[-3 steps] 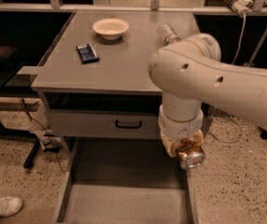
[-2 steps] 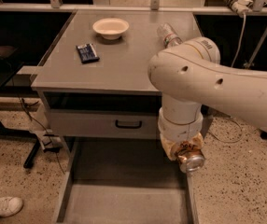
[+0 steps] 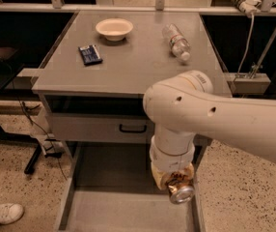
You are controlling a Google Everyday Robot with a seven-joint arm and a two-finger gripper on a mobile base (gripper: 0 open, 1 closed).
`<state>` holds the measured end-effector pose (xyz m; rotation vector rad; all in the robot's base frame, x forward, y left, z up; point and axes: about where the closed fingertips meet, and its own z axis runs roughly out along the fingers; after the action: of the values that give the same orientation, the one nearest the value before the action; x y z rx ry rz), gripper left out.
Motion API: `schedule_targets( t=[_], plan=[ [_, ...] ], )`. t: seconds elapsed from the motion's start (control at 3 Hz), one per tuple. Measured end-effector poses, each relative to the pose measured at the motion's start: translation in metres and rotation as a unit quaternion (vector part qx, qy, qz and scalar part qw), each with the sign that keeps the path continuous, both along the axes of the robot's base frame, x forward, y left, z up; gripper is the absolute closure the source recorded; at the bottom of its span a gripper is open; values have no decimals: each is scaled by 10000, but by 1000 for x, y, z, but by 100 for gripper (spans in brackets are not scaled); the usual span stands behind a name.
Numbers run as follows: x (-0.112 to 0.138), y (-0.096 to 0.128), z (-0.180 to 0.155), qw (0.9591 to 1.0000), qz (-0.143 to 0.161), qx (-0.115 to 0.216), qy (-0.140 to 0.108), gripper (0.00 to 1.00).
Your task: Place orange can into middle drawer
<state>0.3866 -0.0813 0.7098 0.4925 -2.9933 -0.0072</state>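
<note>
Gripping orange can, claw above middle drawer right side; bowl on grey tabletop; speckled floor.

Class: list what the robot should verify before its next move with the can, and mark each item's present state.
1. Grip: end effector holds the orange can: ok.
2. The middle drawer is pulled open: ok.
3. Visible drawer floor free of objects: ok.
4. Can is over the drawer, near its right side: ok.
5. Gap between can and that side: cannot tell.
</note>
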Motion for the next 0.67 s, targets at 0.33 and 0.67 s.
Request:
schedule_targets(
  t=[0.33, 0.67],
  plan=[
    [-19, 45, -31, 9987, 120, 431, 242, 100],
    [-19, 46, -32, 9987, 118, 442, 242, 100]
  ],
)
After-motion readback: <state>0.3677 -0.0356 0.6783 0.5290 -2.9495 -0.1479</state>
